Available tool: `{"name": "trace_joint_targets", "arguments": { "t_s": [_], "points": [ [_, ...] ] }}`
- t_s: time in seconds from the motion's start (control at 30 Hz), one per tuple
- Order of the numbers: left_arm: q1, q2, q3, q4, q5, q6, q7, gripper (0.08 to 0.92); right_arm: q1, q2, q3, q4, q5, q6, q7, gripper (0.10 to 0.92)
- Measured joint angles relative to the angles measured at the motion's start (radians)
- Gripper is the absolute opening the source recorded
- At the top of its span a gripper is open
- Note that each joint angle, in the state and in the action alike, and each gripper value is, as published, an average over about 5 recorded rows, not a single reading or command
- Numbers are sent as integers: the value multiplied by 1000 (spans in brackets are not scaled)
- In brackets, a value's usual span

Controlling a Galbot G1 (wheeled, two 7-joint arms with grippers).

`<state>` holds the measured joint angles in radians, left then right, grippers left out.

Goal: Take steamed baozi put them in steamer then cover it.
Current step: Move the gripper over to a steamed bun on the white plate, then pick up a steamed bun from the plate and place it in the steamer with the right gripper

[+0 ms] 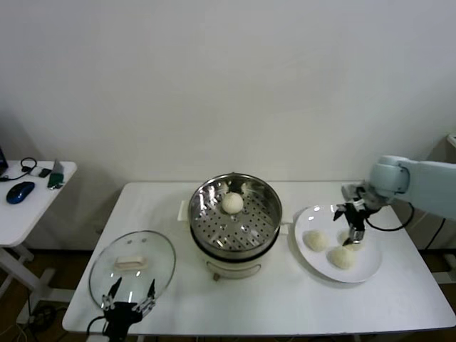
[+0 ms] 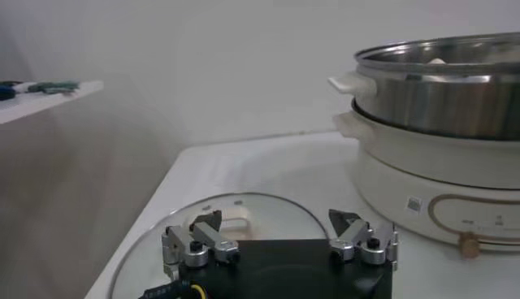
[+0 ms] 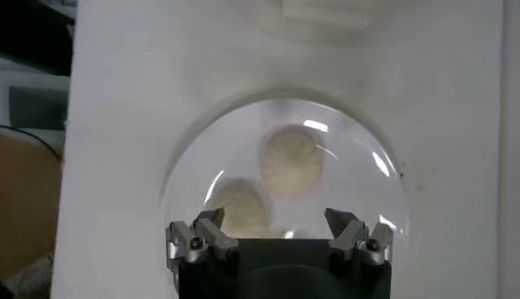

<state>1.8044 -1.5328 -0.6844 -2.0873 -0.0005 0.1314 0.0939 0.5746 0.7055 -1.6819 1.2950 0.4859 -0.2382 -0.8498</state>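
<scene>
White wall behind, white bench [image 1: 285,299] carrying everything. Steamer [image 1: 235,217] sits mid-bench, well apart from both tools, with 1 baozi in steamer [image 1: 232,202] on the perforated tray. White plate [image 1: 360,269] lies directly under the right tool [image 1: 354,229], which hangs over it with its fingers spread open and nothing between them. 3 baozi on plate: 1 nearest the steamer [image 1: 316,240], 1 at the near edge [image 1: 341,257], and 1 right below the tool [image 1: 350,240], partly hidden by it. Right wrist view shows 2 of them just ahead of the open fingertips.

Left tool [image 1: 129,297] is parked at the near bench edge, fingers open, empty, just beside the glass lid [image 1: 132,267] that lies flat ahead of it.

Progress, as a judgement: 1 of 4 loaded, 3 left to move, pick 2 seems about to start. Lid not yet on steamer; covering is the last step.
</scene>
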Motion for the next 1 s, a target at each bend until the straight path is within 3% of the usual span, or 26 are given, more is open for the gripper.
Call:
{"name": "trace_joint_targets", "arguments": {
  "t_s": [0.33, 0.77, 1.0],
  "points": [
    [10, -1, -4, 0, -3, -9, -1, 823, -172, 65, 136, -85, -52, -40, 44, 816],
    [11, 1, 1, 1, -3, -9, -1, 823, -231, 86, 195, -133, -72, -47, 56, 629],
    [10, 3, 0, -6, -3, -7, -1, 823, -139, 75, 144, -103, -29, -32, 23, 619]
  ]
}}
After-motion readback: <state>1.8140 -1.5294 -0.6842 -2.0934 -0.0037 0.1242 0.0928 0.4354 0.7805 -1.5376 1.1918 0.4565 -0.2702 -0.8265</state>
